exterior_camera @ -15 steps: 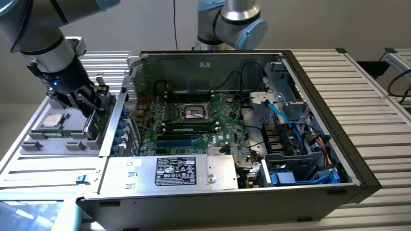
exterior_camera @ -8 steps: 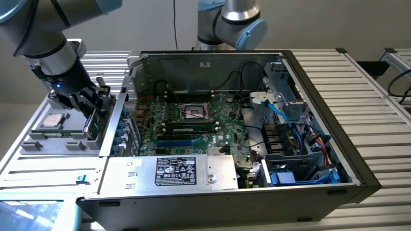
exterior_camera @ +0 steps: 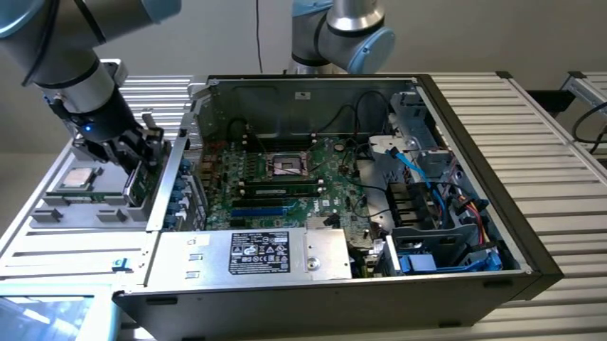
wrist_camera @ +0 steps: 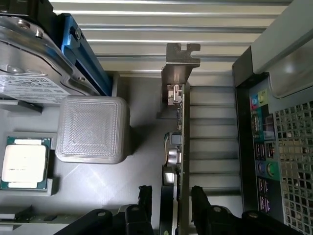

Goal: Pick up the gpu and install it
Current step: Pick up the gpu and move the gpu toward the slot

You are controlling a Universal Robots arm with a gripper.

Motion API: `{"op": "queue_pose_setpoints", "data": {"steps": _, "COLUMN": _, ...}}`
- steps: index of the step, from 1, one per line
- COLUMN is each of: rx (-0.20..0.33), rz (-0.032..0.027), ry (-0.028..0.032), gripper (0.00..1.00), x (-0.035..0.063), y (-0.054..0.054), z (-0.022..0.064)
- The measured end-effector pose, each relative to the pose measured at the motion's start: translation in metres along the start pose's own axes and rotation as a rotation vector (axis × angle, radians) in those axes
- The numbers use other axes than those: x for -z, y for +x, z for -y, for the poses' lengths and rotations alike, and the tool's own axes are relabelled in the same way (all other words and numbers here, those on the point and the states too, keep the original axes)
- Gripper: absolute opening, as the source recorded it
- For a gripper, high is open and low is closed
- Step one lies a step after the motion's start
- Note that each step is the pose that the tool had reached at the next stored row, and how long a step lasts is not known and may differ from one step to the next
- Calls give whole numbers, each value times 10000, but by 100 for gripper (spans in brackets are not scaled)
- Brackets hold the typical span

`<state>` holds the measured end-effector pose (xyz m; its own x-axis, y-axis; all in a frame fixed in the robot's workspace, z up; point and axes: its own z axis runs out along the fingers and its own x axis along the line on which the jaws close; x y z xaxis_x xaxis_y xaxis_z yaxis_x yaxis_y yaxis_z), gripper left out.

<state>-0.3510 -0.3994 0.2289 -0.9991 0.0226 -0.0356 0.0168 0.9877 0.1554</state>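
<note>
Straddling the gpu (wrist_camera: 182, 110), a thin green circuit card standing on edge with a silver metal bracket at one end, the black two-fingered gripper (exterior_camera: 142, 170) had its fingers (wrist_camera: 145, 200) released. One finger sat on each face of the card, and neither visibly touched it. At the exterior view's left, the card stood in the grey moulded parts tray (exterior_camera: 67, 213), just beside the open black computer case (exterior_camera: 531, 234). It was well apart from the large green motherboard (exterior_camera: 284, 177) at the frame's centre. A silver hard drive with a white label (wrist_camera: 29, 63) and a square silver processor chip (wrist_camera: 24, 164) lay in the same tray, clear of the fingers.

By my judgement the pick-up step was in hand, with the grasp lined up but not made and the installing not begun. A clean grip would call for the pads to meet the card's flat faces squarely, avoiding the cooler and the bracket, so that the card came up without tilting.
</note>
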Motion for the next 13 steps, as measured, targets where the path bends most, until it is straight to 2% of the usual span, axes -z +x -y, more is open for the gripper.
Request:
{"op": "queue_pose_setpoints", "data": {"steps": 5, "rx": -2, "rz": -3, "ry": -8, "gripper": 46, "x": -20, "y": 0, "z": 4}}
{"op": "queue_pose_setpoints", "data": {"steps": 10, "rx": -7, "rz": -30, "ry": -9, "gripper": 44, "x": -26, "y": -4, "z": 5}}
{"op": "queue_pose_setpoints", "data": {"steps": 13, "rx": -6, "rz": -31, "ry": -9, "gripper": 28, "x": -26, "y": -6, "z": 6}}
